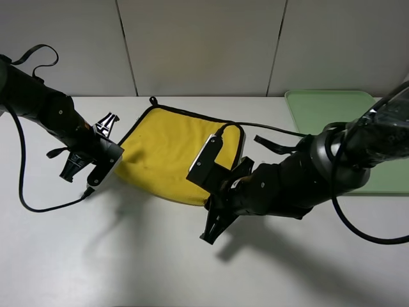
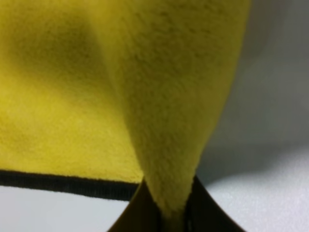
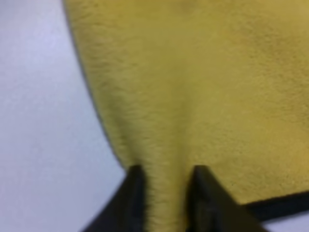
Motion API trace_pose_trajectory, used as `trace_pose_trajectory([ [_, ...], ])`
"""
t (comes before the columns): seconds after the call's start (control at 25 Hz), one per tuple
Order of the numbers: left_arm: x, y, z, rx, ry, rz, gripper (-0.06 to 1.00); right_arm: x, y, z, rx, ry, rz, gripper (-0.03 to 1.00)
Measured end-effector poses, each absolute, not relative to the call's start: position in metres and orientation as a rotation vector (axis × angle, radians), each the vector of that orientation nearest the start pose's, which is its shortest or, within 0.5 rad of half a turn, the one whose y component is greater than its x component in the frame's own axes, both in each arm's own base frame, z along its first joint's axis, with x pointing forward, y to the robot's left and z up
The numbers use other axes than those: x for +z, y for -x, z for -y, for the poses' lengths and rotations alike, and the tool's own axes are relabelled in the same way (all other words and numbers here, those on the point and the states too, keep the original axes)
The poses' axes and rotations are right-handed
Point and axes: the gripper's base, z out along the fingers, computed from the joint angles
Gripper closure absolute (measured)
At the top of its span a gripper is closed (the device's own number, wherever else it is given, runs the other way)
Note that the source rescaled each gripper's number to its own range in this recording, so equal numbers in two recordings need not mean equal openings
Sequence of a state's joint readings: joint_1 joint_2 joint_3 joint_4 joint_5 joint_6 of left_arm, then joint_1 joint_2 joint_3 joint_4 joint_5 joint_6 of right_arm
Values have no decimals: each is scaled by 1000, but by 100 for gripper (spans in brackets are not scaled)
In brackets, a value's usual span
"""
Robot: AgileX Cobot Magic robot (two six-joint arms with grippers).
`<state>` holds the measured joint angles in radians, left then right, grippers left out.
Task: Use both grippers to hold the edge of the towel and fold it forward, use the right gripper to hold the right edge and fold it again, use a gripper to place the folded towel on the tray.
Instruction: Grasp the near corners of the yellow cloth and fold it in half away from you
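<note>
Left gripper point(image 2: 169, 217), mid-left in the high view, is clamped on the towel's point(image 1: 166, 150) near corner. The one towel lies mid-frame, and the right gripper point(image 3: 166, 200) pinches its other near corner. First fold, I'd say: next, the two grippers carry that edge evenly up-frame. One tray point(image 1: 326, 105), upper right

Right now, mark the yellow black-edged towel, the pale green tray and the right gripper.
yellow towel point(image 1: 167, 150): exterior high view, cloth's middle.
green tray point(image 1: 319, 112): exterior high view, bare floor.
right gripper point(image 3: 166, 198): right wrist view, between its fingertips.
</note>
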<state>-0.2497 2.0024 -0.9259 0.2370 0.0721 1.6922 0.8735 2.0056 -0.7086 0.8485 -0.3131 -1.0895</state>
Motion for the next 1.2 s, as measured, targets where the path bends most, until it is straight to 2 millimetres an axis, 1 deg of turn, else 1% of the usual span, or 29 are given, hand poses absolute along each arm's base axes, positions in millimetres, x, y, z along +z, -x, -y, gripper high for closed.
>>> trace_pose_trajectory([
  [0.16,87,-343,86,-681,3011,1582,94,60,-215,-224,-67,1312,-2170,94],
  [0.2,87,-343,86,-681,3011,1582,94,60,-215,-224,-69,1314,-2167,97],
  [0.52,87,-343,86,-680,3008,1590,94,61,-216,-223,-86,1307,-2153,97],
  [0.76,94,-343,86,-680,2956,1741,94,69,-215,-222,-74,1288,-2142,97],
  [0.92,111,-342,85,-694,2901,1881,94,81,-211,-220,-23,1272,-2162,97],
  [1.2,155,-338,87,-757,2758,2273,94,117,-209,-222,58,1221,-2097,97],
])
